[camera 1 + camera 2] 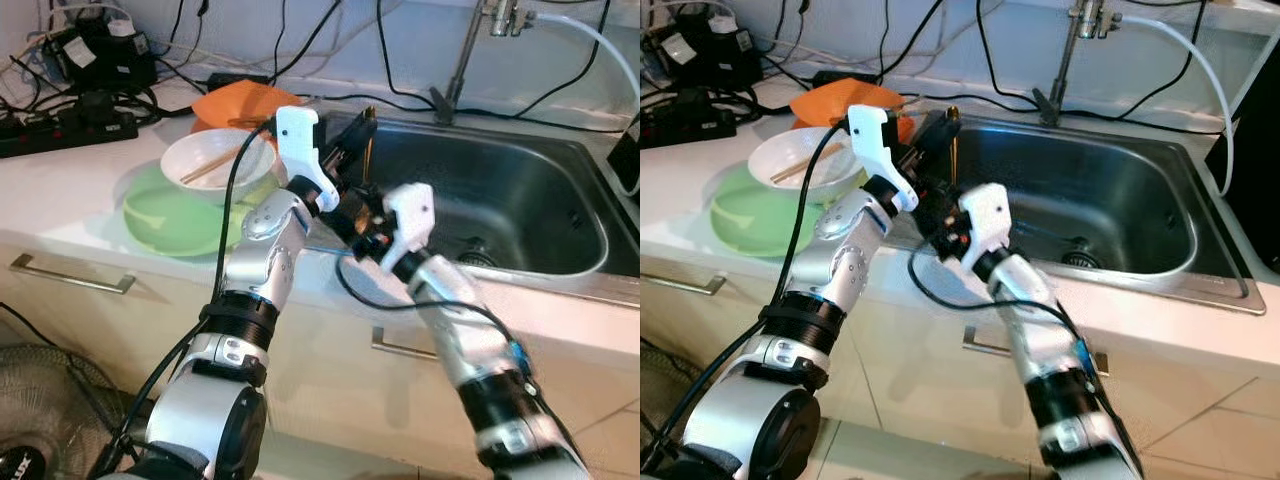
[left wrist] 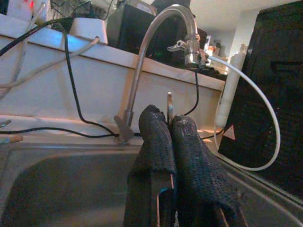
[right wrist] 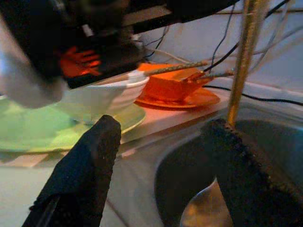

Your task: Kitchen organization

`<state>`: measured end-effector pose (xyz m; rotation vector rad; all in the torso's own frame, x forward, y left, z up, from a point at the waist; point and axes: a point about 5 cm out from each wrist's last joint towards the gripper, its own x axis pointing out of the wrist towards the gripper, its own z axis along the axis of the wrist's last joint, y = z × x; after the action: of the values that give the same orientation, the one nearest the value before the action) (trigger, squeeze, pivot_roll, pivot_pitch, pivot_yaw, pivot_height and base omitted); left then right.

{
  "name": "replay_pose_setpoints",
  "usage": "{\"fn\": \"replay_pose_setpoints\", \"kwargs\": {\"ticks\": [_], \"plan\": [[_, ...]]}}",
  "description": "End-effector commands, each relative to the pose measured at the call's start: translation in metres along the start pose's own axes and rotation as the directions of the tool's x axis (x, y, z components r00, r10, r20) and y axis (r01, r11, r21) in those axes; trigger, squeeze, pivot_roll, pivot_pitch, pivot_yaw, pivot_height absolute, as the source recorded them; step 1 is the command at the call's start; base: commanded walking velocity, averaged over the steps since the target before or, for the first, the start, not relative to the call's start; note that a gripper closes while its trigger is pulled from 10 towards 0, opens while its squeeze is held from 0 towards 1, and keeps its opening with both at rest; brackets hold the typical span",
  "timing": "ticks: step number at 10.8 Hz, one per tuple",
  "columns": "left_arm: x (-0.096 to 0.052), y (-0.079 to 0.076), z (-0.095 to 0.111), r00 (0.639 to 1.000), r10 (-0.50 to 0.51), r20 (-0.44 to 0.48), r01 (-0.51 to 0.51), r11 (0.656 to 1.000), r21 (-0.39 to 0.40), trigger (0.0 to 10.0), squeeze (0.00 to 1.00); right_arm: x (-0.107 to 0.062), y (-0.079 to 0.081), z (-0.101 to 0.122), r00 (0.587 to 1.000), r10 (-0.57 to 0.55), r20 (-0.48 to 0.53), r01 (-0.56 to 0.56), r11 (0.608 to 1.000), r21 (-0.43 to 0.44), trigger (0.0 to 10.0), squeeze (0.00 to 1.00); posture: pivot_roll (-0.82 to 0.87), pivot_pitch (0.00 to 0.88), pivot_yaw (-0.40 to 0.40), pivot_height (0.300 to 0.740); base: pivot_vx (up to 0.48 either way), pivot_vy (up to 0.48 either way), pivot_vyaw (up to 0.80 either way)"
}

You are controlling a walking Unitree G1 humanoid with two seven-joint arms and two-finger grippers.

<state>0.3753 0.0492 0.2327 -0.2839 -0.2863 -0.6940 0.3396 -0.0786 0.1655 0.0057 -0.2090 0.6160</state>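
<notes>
My left gripper (image 1: 352, 140) hangs over the left rim of the steel sink (image 1: 560, 270), shut on the top of a spoon's thin golden handle (image 1: 368, 160). In the left wrist view the two fingers (image 2: 156, 137) press together on the handle tip (image 2: 169, 101). The spoon hangs upright, its bowl (image 3: 203, 213) low inside the sink. My right gripper (image 1: 362, 228) is open just below and in front of the left one, with the handle (image 3: 244, 61) standing beyond its right finger. A white bowl (image 1: 215, 160) holding chopsticks (image 1: 210, 165) rests on a green plate (image 1: 170, 215).
An orange plate (image 1: 245, 100) lies behind the white bowl. A faucet (image 1: 462, 55) with a white hose (image 1: 600, 40) rises behind the sink. A power strip (image 1: 70, 125) and cables crowd the back left of the counter. Drawer handles (image 1: 70, 275) run below the counter edge.
</notes>
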Motion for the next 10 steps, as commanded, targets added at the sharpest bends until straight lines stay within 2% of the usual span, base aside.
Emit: {"fn": "replay_pose_setpoints", "kwargs": {"ticks": [1,7,10], "plan": [[0.003,-0.005,0.004,0.999,-0.031,0.005,0.031,0.999,0.016,10.0,0.0,0.003,-0.005,0.004,0.999,-0.032,0.018,0.032,0.999,-0.015,10.0,0.0,0.15,0.0,0.011,0.74,0.0,0.0,0.0],[0.003,-0.004,0.006,0.999,-0.033,0.006,0.033,0.999,0.016,10.0,0.0,0.009,-0.02,-0.001,0.984,-0.179,0.003,0.179,0.984,-0.022,10.0,0.0,0.16,0.0,0.007,0.74,0.0,0.0,0.0],[0.003,-0.001,0.004,1.0,-0.016,-0.002,0.016,1.0,0.024,10.0,0.0,0.01,-0.02,0.007,0.984,-0.166,0.058,0.165,0.986,0.021,10.0,0.0,0.16,0.0,0.009,0.74,0.0,0.0,0.0]]}}
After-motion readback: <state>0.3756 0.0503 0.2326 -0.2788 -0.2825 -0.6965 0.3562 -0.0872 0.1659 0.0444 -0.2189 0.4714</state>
